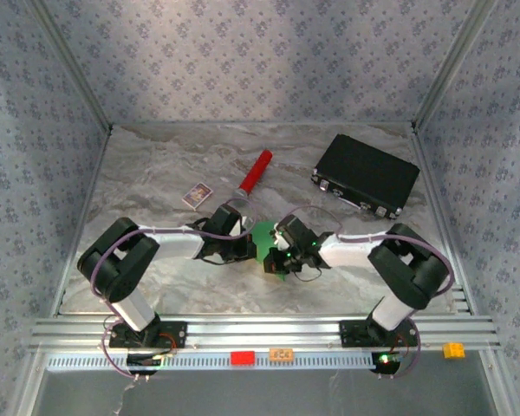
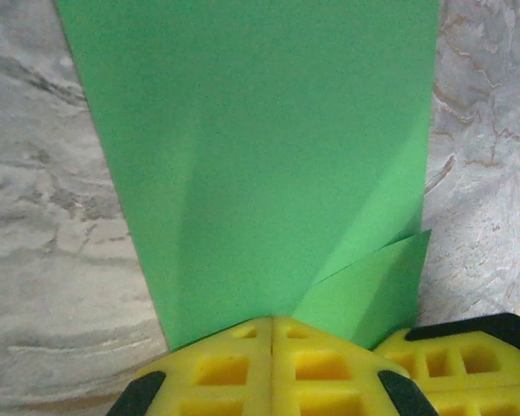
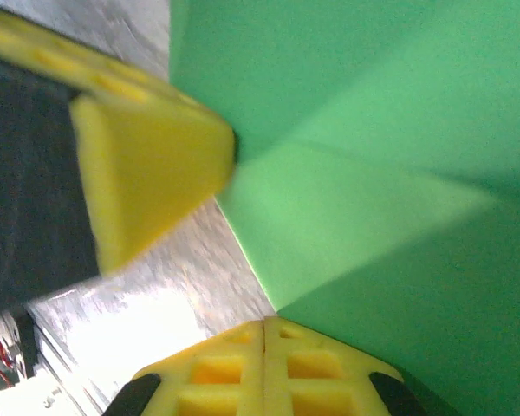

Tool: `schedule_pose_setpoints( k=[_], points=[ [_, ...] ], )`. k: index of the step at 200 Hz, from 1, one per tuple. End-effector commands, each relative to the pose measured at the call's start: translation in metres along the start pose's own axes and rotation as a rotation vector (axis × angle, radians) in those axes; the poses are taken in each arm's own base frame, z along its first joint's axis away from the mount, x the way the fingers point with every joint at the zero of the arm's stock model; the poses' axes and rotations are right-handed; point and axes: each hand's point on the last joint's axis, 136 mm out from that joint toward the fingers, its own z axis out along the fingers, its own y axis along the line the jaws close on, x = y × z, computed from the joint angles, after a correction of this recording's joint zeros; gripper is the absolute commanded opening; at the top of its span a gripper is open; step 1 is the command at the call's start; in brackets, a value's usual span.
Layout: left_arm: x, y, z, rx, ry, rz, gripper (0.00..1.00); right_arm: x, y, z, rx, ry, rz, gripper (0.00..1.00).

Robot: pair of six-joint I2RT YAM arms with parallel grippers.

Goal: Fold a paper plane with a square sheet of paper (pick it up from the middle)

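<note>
Your left gripper (image 2: 271,338) is clamped tight on one edge of the square sheet of paper (image 2: 269,156). The sheet is creased and partly folded, held between both grippers at the middle of the table (image 1: 156,165). Your right gripper (image 3: 264,338) pinches another edge. From the sheet: printed card (image 1: 197,195) at 10 o'clock, red cylinder (image 1: 254,173) at 12, black case (image 1: 364,185) at 2.

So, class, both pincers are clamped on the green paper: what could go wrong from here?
1. The left pincer and right pincer grip the thin bright green paper sheet close together; pulling apart might tear it.
2. The loose curled flap beside the left pincer could crease crooked.
</note>
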Motion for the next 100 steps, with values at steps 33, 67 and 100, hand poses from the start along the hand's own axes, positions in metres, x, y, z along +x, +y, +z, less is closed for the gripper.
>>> schedule_pose_setpoints(
  k=[33, 67, 100],
  points=[
    [0.011, 0.029, 0.008, -0.103, 0.043, -0.014, 0.01, -0.005, 0.013, -0.015, -0.036, -0.019, -0.009, 0.04],
    [0.012, 0.029, 0.008, -0.106, 0.044, -0.015, 0.01, -0.024, 0.023, -0.001, -0.043, -0.013, -0.026, 0.05],
    [0.012, 0.030, 0.009, -0.109, 0.046, -0.014, 0.01, -0.017, 0.005, 0.016, 0.000, 0.036, 0.006, 0.05]
  ],
)
